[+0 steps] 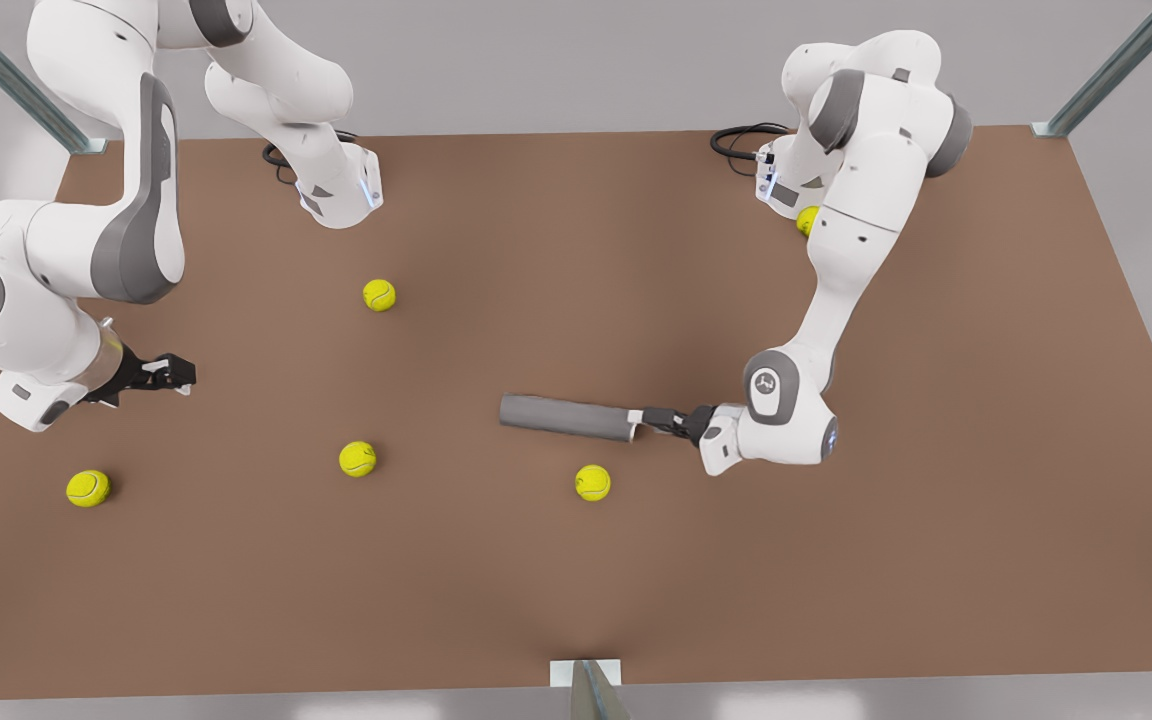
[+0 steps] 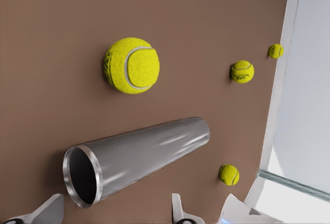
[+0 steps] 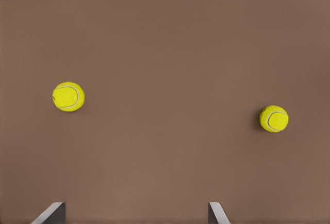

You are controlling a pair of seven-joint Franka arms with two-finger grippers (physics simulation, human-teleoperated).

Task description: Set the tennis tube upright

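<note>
Tennis tube [image 1: 566, 417] lies flat, open end facing left tool [image 1: 648, 421].

No readable text

No words, brand names, labels or numbers can be read anywhere on any thing here.

Tube [image 1: 566, 417] is showing shiny grey, silvery rim, dark inside. Balls [image 1: 592, 483] are showing yellow-green with pale curved seams. Table [image 1: 936, 560] is reading plain brown. Arms are showing white with grey joint covers; grippers [image 1: 658, 421] are looking black with pale fingertips [image 3: 51, 212].
</note>
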